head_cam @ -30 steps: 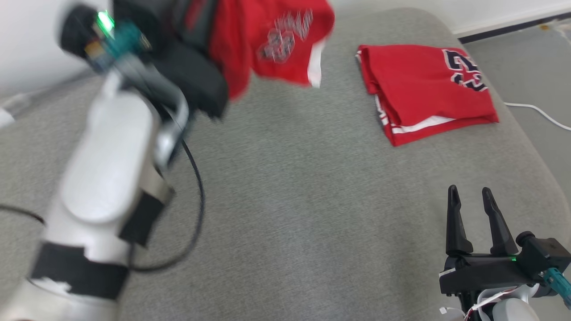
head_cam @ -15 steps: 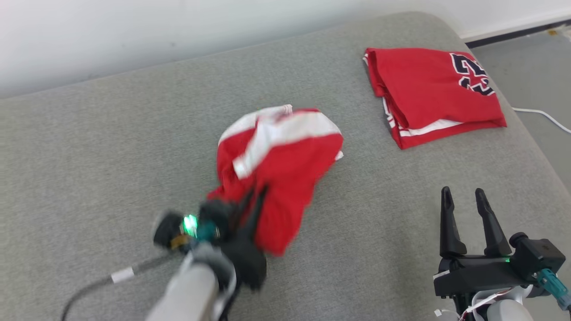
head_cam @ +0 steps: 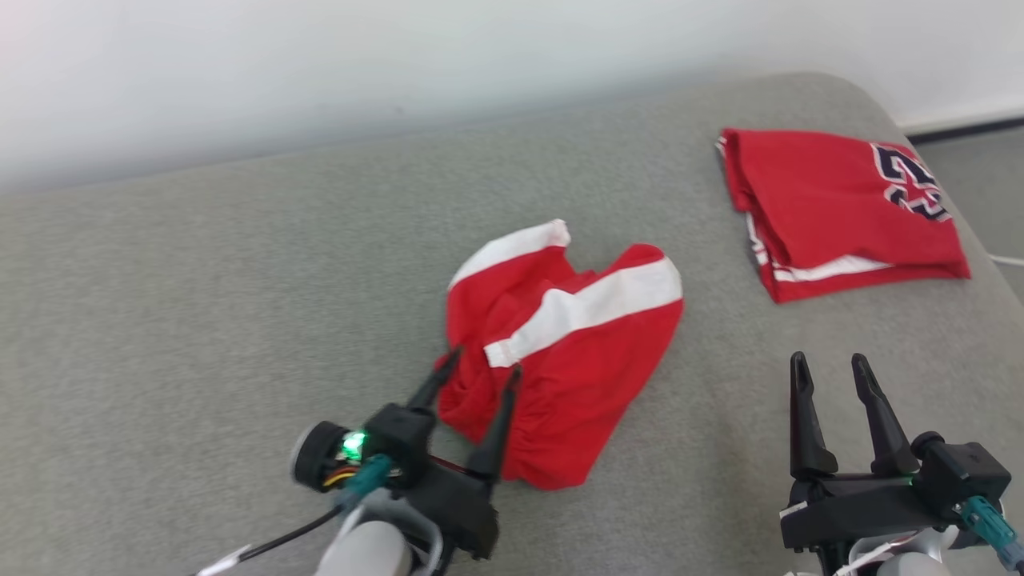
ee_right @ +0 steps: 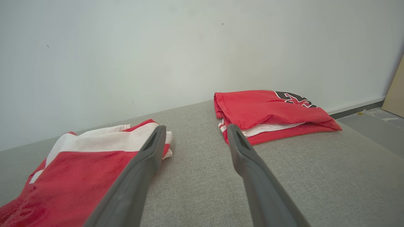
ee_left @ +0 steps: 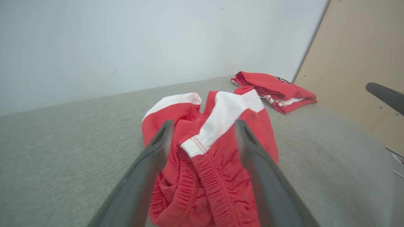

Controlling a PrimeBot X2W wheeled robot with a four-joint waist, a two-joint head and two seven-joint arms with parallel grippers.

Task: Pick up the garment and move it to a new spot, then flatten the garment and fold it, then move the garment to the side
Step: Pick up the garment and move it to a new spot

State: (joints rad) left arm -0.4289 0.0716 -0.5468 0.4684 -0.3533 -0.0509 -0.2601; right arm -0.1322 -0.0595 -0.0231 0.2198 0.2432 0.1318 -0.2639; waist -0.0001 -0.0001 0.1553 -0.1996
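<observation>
Grey upholstered cushion [head_cam: 200, 320] carries everything, with a white wall [head_cam: 320, 80] along the top of my head view. Low and left of centre, my left claw [head_cam: 485, 362] has its fingers spread wide, tips over the near edge of the crumpled red-and-white garment [head_cam: 576, 360], which lies loose mid-frame. At upper right a folded red jersey [head_cam: 832, 216] lies well apart. At lower right, my right claw [head_cam: 828, 360] gapes wide and empty.
</observation>
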